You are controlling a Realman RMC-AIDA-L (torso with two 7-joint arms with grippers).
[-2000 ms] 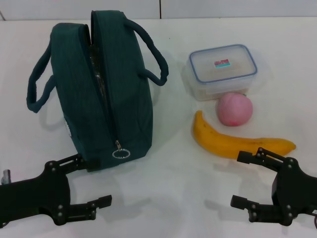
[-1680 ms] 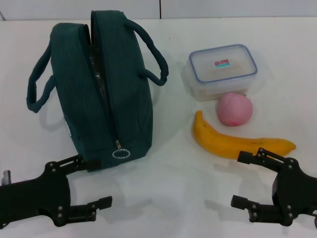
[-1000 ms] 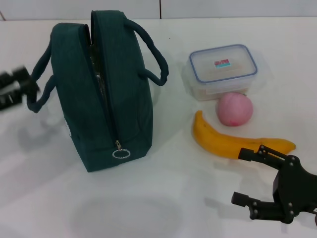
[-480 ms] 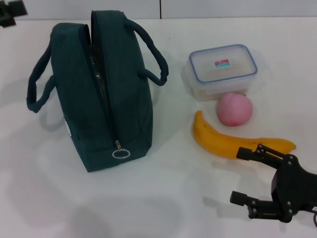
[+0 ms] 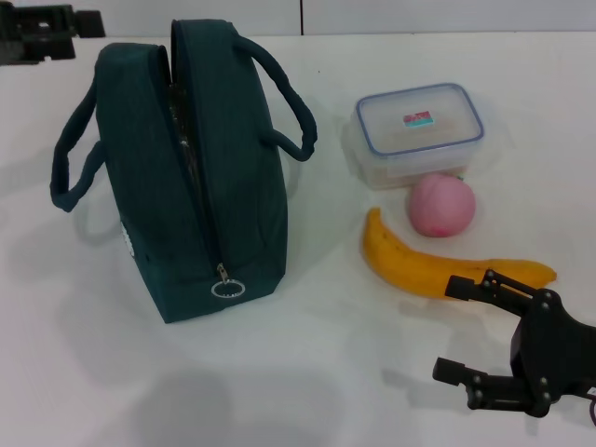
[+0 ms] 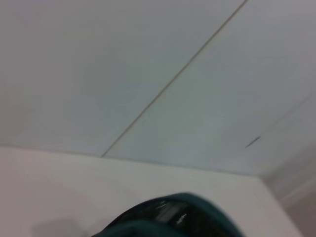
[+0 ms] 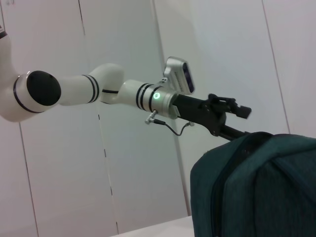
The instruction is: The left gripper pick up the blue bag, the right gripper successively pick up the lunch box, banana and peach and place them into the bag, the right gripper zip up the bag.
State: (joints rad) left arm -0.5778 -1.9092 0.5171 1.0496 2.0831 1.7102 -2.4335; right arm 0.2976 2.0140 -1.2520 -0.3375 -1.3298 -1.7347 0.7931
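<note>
The blue bag (image 5: 196,177) stands upright left of centre, its top zipper open and both handles hanging to the sides. My left gripper (image 5: 76,35) hovers open at the far left, just beyond the bag's far end and above it; the right wrist view shows the left gripper (image 7: 245,123) over the bag (image 7: 261,187). The lunch box (image 5: 419,126) with its blue-rimmed lid sits at the right. The pink peach (image 5: 441,206) lies in front of it and the banana (image 5: 438,265) nearer still. My right gripper (image 5: 445,328) stands open, empty, just in front of the banana's right half.
A white table (image 5: 307,372) carries everything, with bare surface in front of the bag and between bag and food. A white panelled wall (image 6: 148,74) rises behind the table. The bag's zipper pull ring (image 5: 226,288) hangs at its near end.
My left arm has swung from the table's near left corner up to the far left, beyond the bag. The right gripper has barely shifted. Bag and food have not moved.
</note>
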